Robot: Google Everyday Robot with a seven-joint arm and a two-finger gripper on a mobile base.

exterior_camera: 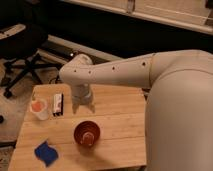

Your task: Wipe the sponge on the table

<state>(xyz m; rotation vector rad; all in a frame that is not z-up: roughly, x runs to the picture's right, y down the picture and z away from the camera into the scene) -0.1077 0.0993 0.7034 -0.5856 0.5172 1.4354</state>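
Gripper (83, 109) hangs above the table's (120, 125) far half, jaws apart and empty. Sponge (46, 153) lies at the near-left corner.

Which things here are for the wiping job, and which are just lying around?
For the job: blue sponge; table; gripper, hanging over the table's far half.
Just lying about: red bowl; white cup; small box; office chair.

Bamboo table (120, 107) — blue sponge (46, 153), red bowl (87, 133), cup (39, 108), small box (58, 104), gripper (83, 107) above
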